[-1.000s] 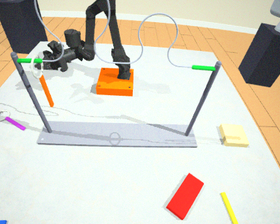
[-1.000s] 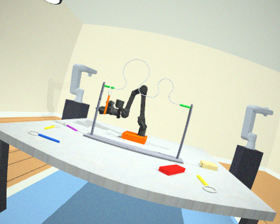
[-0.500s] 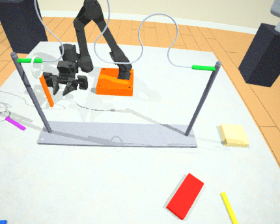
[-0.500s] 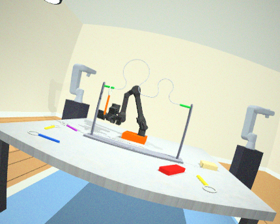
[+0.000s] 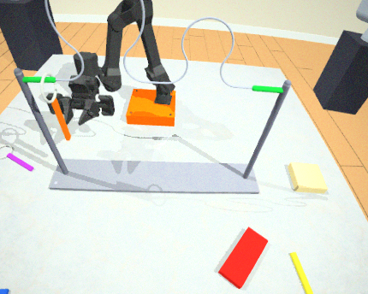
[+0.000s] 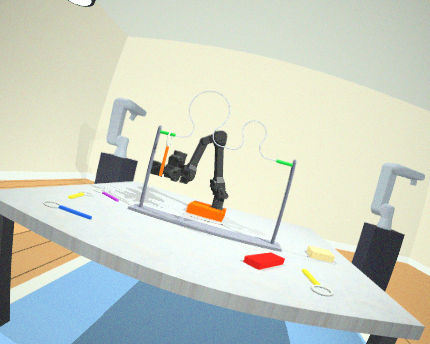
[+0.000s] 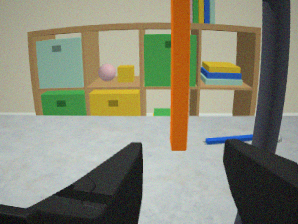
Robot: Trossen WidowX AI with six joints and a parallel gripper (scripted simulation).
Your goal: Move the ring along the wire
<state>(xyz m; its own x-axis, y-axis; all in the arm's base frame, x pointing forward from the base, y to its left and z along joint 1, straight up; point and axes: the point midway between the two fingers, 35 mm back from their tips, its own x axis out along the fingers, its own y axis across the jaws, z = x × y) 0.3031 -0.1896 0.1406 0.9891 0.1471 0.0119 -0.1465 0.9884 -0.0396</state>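
Observation:
A pale ring with an orange handle hangs around the left green part near the left post. The handle slants down. My gripper is open and empty, behind the handle in the top view. In the wrist view the handle's lower end appears ahead, between the fingertips. The thin grey wire winds to the right green part at the right post.
The grey base holds both posts. My arm stands on an orange block behind it. A purple-handled ring lies left. A cream block, a red block and a yellow handle lie right and front. Grey wire loops hang above my arm.

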